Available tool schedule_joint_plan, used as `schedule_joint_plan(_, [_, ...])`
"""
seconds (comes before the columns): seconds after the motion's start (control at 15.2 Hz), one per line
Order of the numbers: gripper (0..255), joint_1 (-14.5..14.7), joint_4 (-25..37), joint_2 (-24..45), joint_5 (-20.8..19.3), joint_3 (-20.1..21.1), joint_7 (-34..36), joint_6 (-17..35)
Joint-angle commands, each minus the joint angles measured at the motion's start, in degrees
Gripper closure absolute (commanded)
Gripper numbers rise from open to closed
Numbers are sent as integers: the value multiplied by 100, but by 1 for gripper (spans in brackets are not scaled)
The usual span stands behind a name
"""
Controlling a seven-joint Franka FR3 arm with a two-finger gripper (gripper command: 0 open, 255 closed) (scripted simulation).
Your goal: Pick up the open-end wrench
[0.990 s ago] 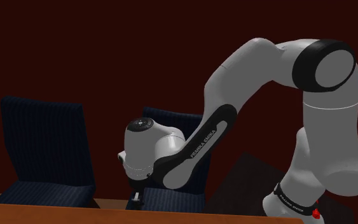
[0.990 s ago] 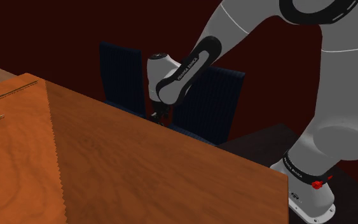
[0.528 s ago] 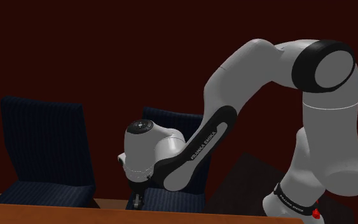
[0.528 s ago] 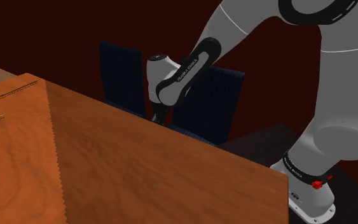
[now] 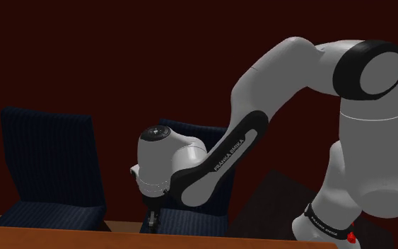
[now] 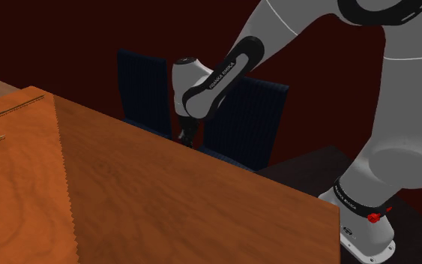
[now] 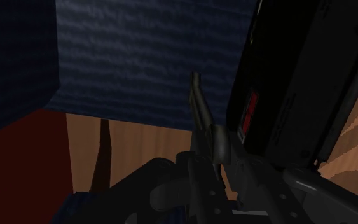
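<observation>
The open-end wrench [image 7: 199, 111] is a slim dark grey bar that sticks out from between my fingers, above a dark blue chair seat. My black gripper [image 7: 212, 167] is shut on its lower end. In the shoulder view the gripper [image 5: 151, 218] points down just behind the far edge of the wooden table [image 5: 63, 237], in front of the chairs. In the second exterior view the gripper [image 6: 187, 136] hangs at the table's far edge, and the wrench is too small and dark to make out there.
Two dark blue chairs [image 5: 49, 166] [image 6: 246, 120] stand behind the table [image 6: 202, 202]. An orange cloth [image 6: 14, 180] with two thin sticks [image 6: 22, 101] lies at the second exterior view's left. A black box with a red label [image 7: 285, 89] is close beside the gripper. My stand [image 6: 370, 236] is at the right.
The fingers have closed on the wrench. The hand dipped a little, then rose slightly and turned, while the upper arm shifted to the shoulder view's right.
</observation>
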Motion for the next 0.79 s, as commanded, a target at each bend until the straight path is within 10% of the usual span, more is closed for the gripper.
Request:
schedule_joint_plan(0.0, [255, -27, -10, -127, 63, 42, -33, -113])
schedule_joint_plan(0.73, [255, -137, 82, -646, 341, 184, -205, -695])
